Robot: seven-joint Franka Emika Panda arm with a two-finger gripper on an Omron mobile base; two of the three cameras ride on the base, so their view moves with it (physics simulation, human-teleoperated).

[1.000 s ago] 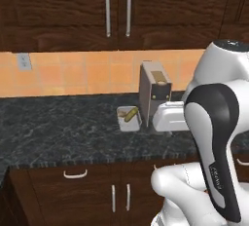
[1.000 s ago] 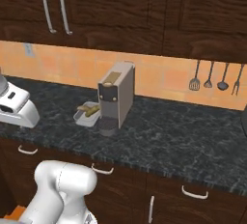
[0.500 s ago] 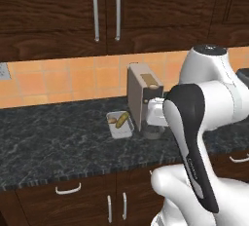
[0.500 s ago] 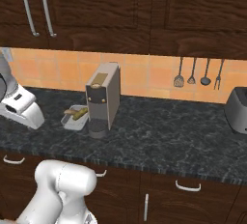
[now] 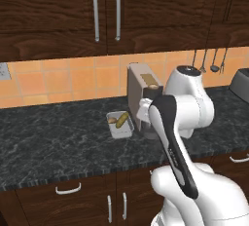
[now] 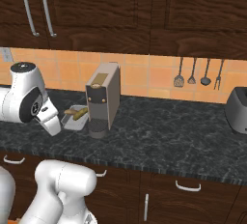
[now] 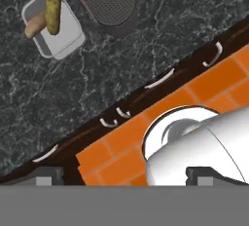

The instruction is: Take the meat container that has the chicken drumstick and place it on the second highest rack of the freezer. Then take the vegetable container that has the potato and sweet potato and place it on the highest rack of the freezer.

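- Whole scene slid across both base views vs 1 s ago: camera rode w/ the base, things on the counter [image 5: 58, 142] kept their places on it. Toaster [image 6: 237, 110] had come into sight at the counter's right end, utensils [image 6: 198, 72] on the wall too.
- Arm had swung: hand hung over the counter's front edge, gripper [image 7: 124, 174] looking straight down, both finger tips [image 7: 48, 175] wide apart w/ nothing between them.
- Veg container [image 5: 120, 124]: shallow grey tray, open top, on the counter toward the back, just beside the coffee machine [image 5: 141, 101] on its left, apart from the gripper. Inside: sweet potato [image 7: 53, 11] lying lengthwise, paler potato [image 7: 34, 26] touching it at one end; both loose, tray otherwise bare.
- Meat container: couldn't be told from these pics.
- Counter: black marbled stone, running full width; dark wood drawers and doors w/ silver handles [image 5: 67, 189] under its front edge.
- Room: dark wood upper cabinets [image 5: 104, 10] w/ long bar handles, orange tile backsplash [image 5: 63, 81], wall outlet [image 5: 4, 71] at far left, orange tiled floor [image 7: 126, 159] in hand view.
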